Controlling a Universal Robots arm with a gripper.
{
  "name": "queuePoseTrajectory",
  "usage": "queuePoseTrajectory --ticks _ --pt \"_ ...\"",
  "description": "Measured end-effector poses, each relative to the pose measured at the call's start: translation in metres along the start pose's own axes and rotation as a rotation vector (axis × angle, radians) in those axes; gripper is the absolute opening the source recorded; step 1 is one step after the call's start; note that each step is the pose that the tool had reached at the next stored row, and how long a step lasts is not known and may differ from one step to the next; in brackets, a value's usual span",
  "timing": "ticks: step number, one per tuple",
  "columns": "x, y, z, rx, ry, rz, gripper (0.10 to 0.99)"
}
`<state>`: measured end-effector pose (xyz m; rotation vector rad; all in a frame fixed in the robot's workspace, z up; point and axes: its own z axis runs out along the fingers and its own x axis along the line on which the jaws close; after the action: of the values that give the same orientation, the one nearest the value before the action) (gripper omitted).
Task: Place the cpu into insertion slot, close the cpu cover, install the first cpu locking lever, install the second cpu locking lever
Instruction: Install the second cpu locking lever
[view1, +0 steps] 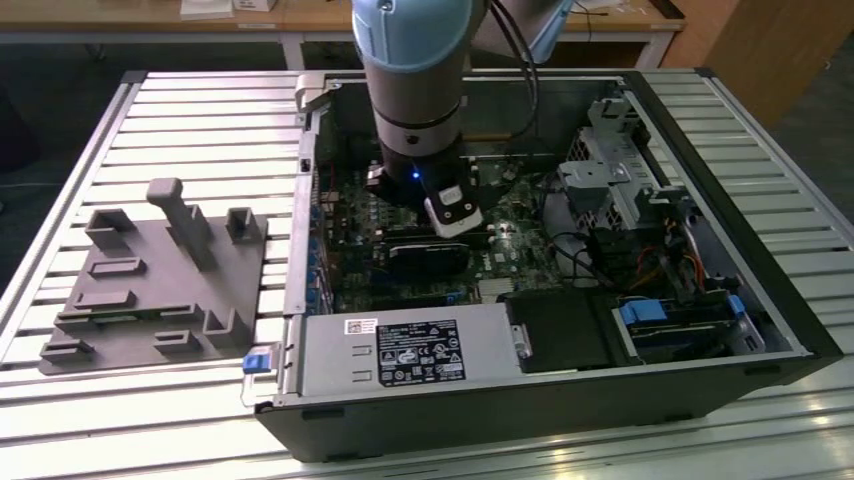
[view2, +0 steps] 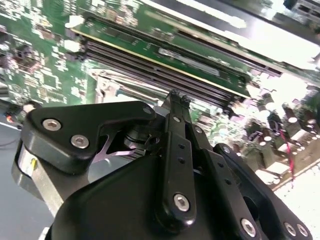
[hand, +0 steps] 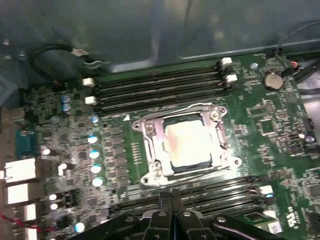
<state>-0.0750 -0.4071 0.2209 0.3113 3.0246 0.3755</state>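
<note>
Cpu (hand: 187, 144) in insertion slot (hand: 150, 145), cpu cover (hand: 220, 131) over it, memory slots (hand: 160, 87) flanking.

A robotics lab or workshop: an open computer case (view1: 534, 250) lies on a slatted aluminium bench (view1: 200, 120), with wooden desks (view1: 160, 20) along the frame's top.

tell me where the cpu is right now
In the first wrist view the cpu sits in the insertion slot at the middle of the green motherboard, framed by the cpu cover, between two banks of long memory slots, just beyond the gripper.
</note>
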Motion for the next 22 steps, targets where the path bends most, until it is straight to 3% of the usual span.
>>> queuePoseTrajectory --ticks 7,12,19,22 --pt "-0.0186 0.0050 0.0023 0.009 -0.0026 0.003 0.106" --pt "-0.0268 0.0111 0.0042 0.021 -0.0051 0.002 0.106" --pt "-0.0269 0.0279 0.0087 0.039 -0.0087 0.000 0.106" --pt "-0.0253 0.0351 0.0105 0.061 -0.0130 -0.002 0.106"
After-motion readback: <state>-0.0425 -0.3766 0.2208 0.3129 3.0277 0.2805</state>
